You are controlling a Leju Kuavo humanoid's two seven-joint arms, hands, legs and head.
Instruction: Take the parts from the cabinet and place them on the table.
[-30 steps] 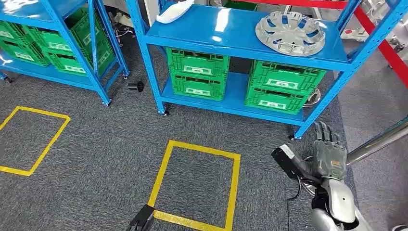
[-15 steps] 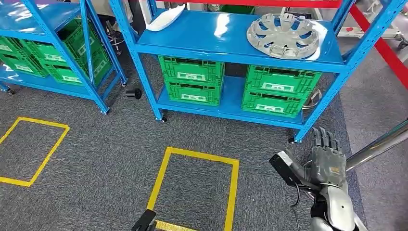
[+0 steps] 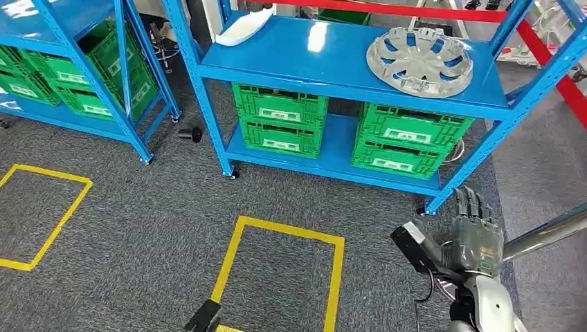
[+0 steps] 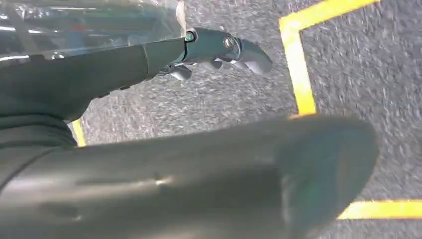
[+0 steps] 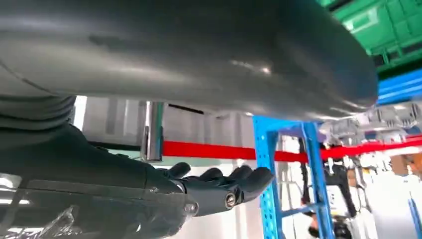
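Silver wheel cover point(image 3: 419, 61): 1 | green crates point(image 3: 280, 117) on the rack ahead: 4 | right hand point(image 3: 475, 232) spread, empty

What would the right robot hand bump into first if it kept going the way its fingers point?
Probably the blue rack: the right robot hand holds nothing, fingers pointing at the rack's front right leg, with bare carpet between. Depth is hard to judge; the green crates sit just beyond.
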